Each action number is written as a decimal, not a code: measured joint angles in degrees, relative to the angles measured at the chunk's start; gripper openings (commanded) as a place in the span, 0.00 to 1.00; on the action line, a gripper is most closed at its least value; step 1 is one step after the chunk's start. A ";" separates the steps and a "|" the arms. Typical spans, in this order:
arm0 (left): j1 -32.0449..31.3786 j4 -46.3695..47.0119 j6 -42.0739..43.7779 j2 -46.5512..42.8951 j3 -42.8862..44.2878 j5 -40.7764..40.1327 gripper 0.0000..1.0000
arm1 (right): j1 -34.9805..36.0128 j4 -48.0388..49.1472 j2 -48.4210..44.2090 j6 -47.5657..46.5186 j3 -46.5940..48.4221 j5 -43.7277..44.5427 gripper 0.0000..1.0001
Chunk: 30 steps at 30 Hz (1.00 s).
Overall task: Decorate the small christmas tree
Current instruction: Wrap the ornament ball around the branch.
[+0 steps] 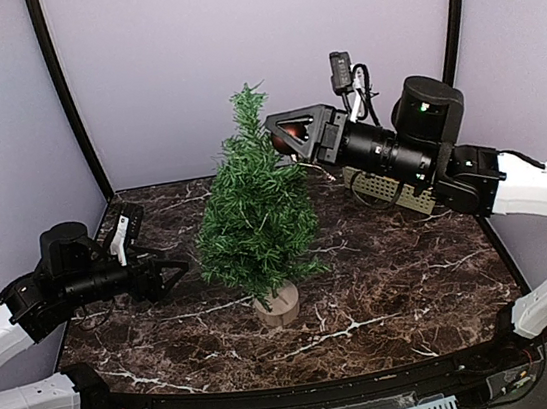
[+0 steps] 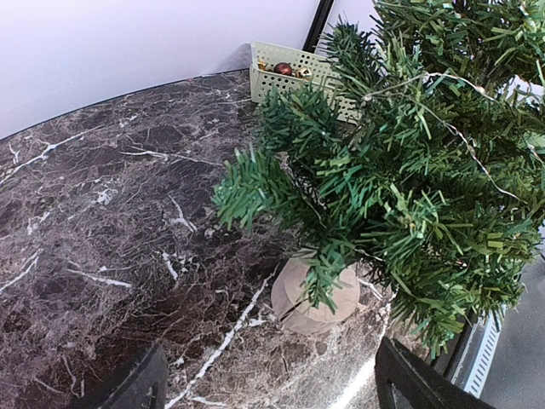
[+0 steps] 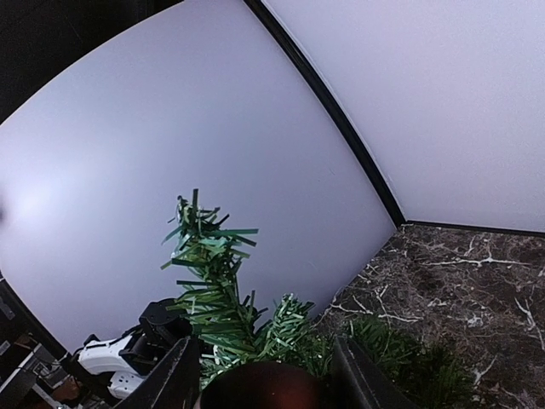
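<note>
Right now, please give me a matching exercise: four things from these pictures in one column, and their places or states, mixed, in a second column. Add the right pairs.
1. small christmas tree
2. dark red ball
3. pale green basket
4. left gripper

A. open, empty, left of the tree
B. held in the right gripper, near the treetop
C. on the table, behind and right of the tree
D. upright on a pale wooden stump, mid-table

Pairs: 1-D, 2-B, 3-C, 4-A
</note>
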 measured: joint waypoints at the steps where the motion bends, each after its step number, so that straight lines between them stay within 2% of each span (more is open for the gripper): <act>1: 0.00 0.00 0.00 0.00 0.00 -0.02 0.87 | 0.22 0.09 -0.02 0.15 -0.02 0.00 0.52; 19: 0.00 -0.35 0.24 -0.02 0.39 0.46 0.85 | 1.18 5.16 -0.85 0.00 -4.70 3.41 0.53; 25: -0.52 -1.62 -1.64 0.94 7.76 1.60 0.83 | 1.42 5.62 -2.73 -1.44 -5.68 5.60 0.53; 30: -3.45 0.13 -4.74 3.10 13.92 2.89 0.82 | 1.44 5.88 -3.50 -2.05 -5.68 6.08 0.53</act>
